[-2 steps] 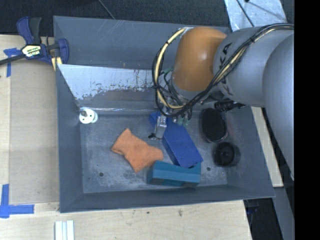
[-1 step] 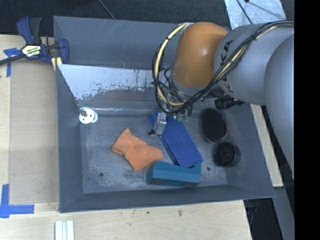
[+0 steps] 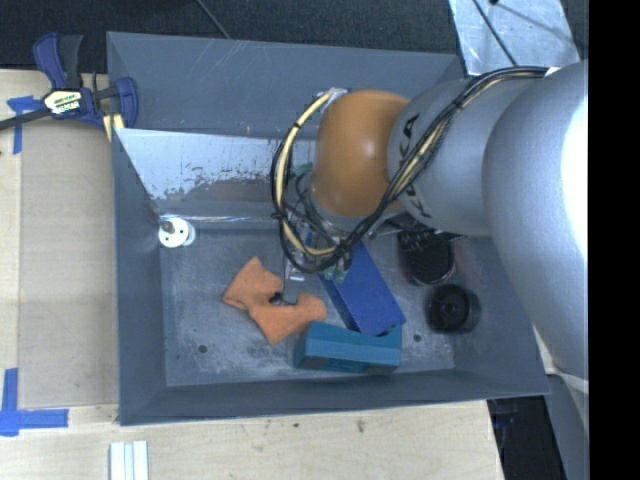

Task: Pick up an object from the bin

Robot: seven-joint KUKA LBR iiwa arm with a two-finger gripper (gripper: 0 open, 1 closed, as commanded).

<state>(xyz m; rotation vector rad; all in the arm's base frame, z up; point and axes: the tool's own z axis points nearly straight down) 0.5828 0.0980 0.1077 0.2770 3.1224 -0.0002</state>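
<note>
Camera view: hand (image 3: 293, 293) over crumpled orange cloth (image 3: 252, 288), grip cannot be told; flat blue slab (image 3: 372, 293) and blue block (image 3: 348, 348) just beside cloth.

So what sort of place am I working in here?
Probably a robotics lab's bin-picking test cell: a grey metal bin holds an orange cloth, a blue block and a black cap, with a robot arm reaching in.

Oblique overhead view onto bin (image 3: 140, 298)
</note>
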